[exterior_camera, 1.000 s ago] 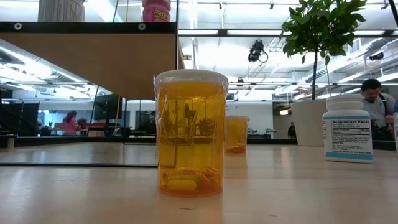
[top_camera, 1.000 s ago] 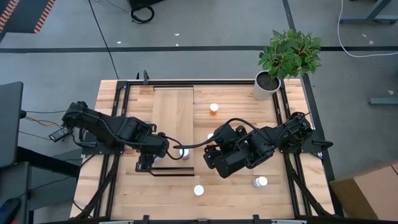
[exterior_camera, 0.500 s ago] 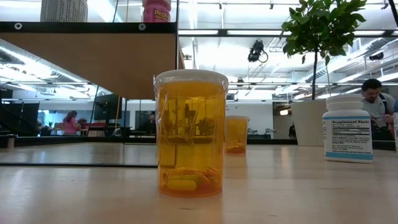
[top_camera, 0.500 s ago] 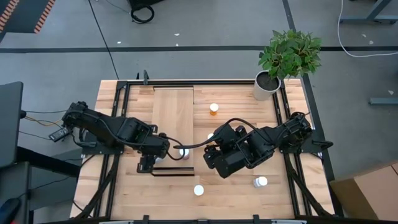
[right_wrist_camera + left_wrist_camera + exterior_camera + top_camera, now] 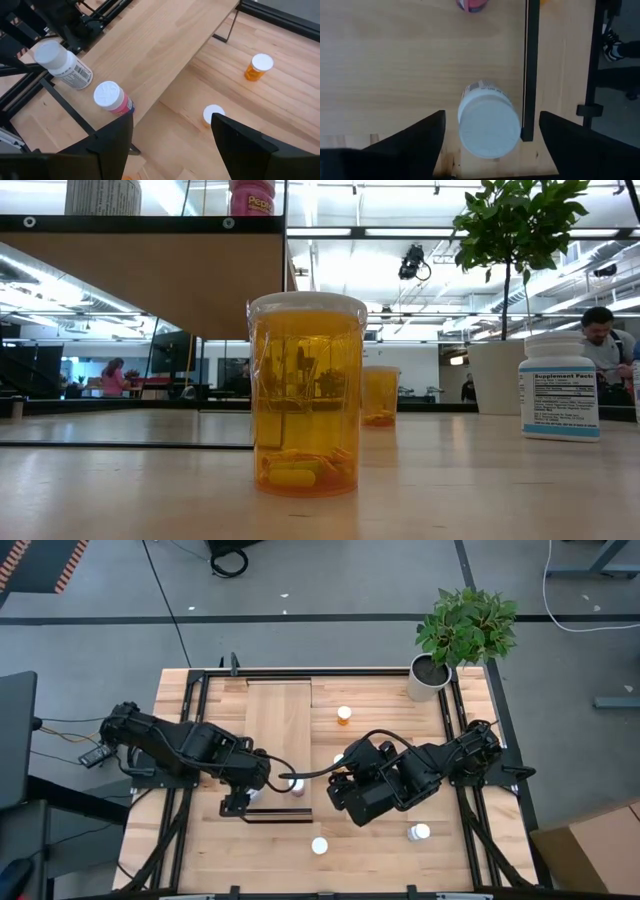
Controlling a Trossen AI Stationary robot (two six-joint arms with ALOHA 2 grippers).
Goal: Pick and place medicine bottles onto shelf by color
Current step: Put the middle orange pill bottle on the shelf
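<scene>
On smooth light-wood shelf [image 5: 395,75], round white-capped bottle [image 5: 487,122] between spread left pincer [image 5: 490,132], seemingly untouched.

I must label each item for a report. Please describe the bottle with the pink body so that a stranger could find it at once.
Find the shelf, the long pale board raised over the table. At its dark-framed end stand two white-capped bottles close together. The pink bottle is the one nearer the shelf's edge; its neighbour, the white bottle, has a white body with a printed label.

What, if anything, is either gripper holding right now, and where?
Nothing. The left gripper is open, fingers clear on either side of the white bottle standing on the shelf. The right gripper is open and empty.
</scene>
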